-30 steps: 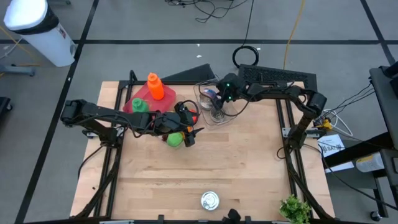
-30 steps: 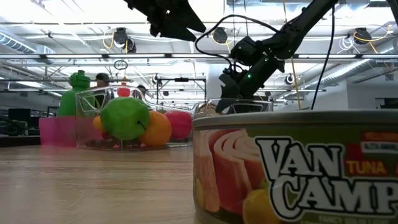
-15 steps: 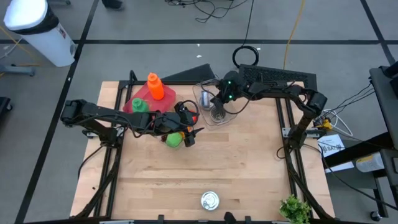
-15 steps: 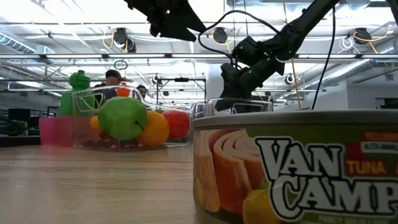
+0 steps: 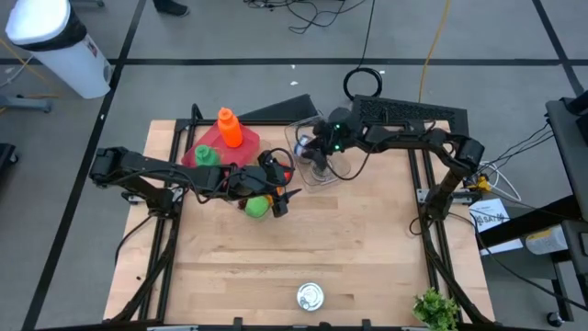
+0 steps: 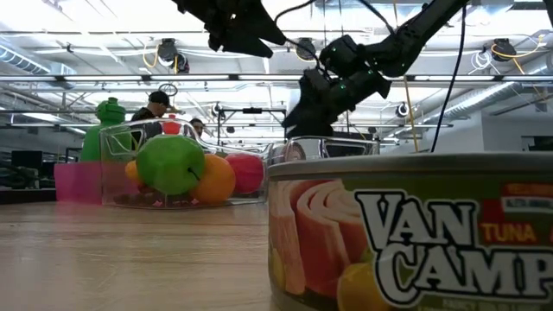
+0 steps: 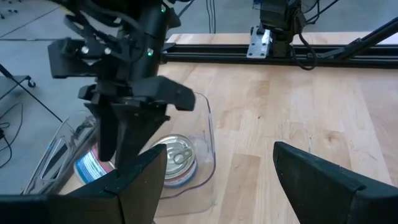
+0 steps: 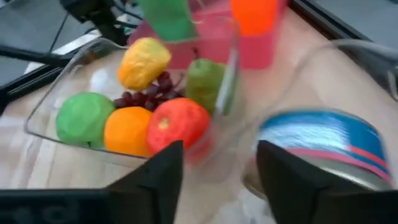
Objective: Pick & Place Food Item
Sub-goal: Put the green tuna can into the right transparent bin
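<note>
Right claw (image 5: 310, 153) shifted sideways over clear container (image 7: 202, 134) since earlier frame, fingers parted, empty. Tin can (image 7: 175, 160) inside container on tabletop (image 5: 349, 248). Left claw (image 5: 278, 193) wide, empty, above fruit tray (image 8: 68, 93).

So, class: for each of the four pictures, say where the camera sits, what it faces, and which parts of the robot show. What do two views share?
High: overhead, facing the table; both arms.
Low: at tabletop height behind the tuna can, facing the room; arms overhead.
Left wrist: past its own open fingers toward the right end effector.
Right wrist: past its own fingers at the fruit container.
Shared: wrist views both show the blue-labelled can.
</note>
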Controlling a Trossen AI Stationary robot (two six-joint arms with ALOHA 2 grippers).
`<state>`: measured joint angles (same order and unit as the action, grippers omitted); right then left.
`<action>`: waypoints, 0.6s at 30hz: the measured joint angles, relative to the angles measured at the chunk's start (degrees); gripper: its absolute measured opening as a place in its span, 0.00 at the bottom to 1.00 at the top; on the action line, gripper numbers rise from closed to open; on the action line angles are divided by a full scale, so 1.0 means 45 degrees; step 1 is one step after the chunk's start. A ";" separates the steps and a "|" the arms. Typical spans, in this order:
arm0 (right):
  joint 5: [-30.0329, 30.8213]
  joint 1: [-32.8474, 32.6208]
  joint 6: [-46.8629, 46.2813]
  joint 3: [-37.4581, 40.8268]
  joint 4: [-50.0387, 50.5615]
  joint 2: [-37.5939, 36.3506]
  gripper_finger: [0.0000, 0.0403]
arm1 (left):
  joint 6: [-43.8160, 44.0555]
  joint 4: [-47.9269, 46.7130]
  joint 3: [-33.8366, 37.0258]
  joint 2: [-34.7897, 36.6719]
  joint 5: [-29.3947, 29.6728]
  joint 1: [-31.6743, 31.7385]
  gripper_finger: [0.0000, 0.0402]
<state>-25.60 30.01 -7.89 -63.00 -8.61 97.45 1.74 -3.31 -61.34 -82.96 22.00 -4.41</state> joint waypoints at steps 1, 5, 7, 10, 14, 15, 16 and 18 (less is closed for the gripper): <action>-0.0028 -0.0082 0.0149 0.0000 -0.0085 0.0000 0.51 | 0.0005 -0.0021 0.0000 0.0000 0.0000 -0.0003 0.75; -0.0863 -0.0324 0.0621 0.0005 0.0241 -0.0417 0.64 | 0.0005 -0.0269 -0.0004 0.0000 0.0004 -0.0004 0.75; -0.2087 -0.0478 0.0664 0.0000 0.0303 -0.0768 0.67 | 0.0021 -0.0351 -0.0005 0.0000 0.0015 0.0000 0.75; -0.4164 -0.1007 0.0449 0.0000 0.0977 -0.1523 0.69 | 0.0075 -0.0422 -0.0005 0.0000 -0.0016 0.0001 0.75; -0.5064 -0.2554 0.0516 0.0000 0.2077 -0.2604 0.68 | 0.0582 -0.0687 -0.0005 0.0000 -0.0893 0.0001 0.75; -0.4918 -0.3076 0.0777 0.0000 0.2349 -0.2846 0.67 | 0.0729 -0.0718 -0.0005 -0.0059 -0.1406 0.0001 0.75; -0.4693 -0.3616 0.1111 0.0000 0.2591 -0.3048 0.67 | 0.0788 -0.0676 -0.0011 -0.0135 -0.2063 0.0001 0.75; -0.4142 -0.4635 0.1814 0.0000 0.3076 -0.3476 0.66 | 0.0852 -0.0745 -0.0015 -0.0362 -0.3569 -0.0143 0.75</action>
<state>-44.24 9.15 0.27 -63.00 5.23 81.81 5.57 -6.66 -61.41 -84.59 5.94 -5.05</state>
